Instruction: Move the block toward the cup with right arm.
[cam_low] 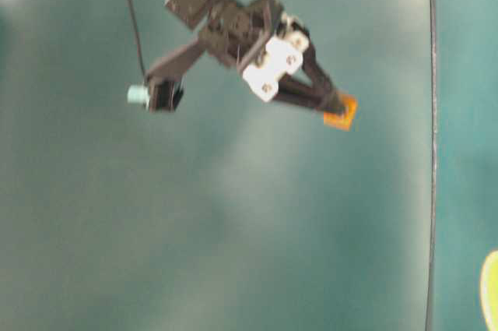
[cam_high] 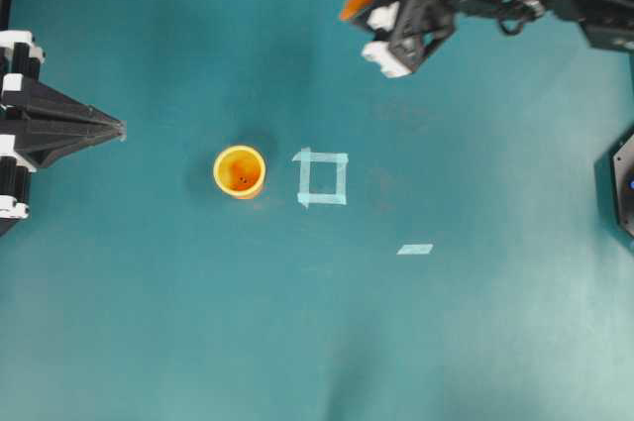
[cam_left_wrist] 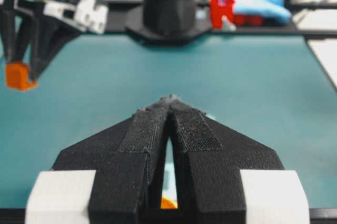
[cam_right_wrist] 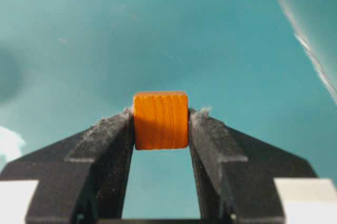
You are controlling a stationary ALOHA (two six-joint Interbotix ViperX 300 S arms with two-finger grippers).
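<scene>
The small orange block [cam_right_wrist: 160,120] is pinched between the two black fingers of my right gripper [cam_right_wrist: 161,124], which is shut on it. In the overhead view the right gripper [cam_high: 357,7] holds the block [cam_high: 350,5] above the far part of the table, well right of and beyond the cup. The round yellow-orange cup [cam_high: 239,171] stands upright left of centre. The table-level view shows the block [cam_low: 340,110] held up off the teal surface. My left gripper [cam_high: 120,129] rests at the left edge, pointing at the cup, its tips [cam_left_wrist: 169,100] shut on nothing.
A pale blue tape square [cam_high: 322,178] lies just right of the cup, and a short tape strip [cam_high: 415,249] lies nearer the front right. A black base [cam_high: 619,188] sits at the right edge. Red and blue items [cam_left_wrist: 247,2] lie beyond the far table edge.
</scene>
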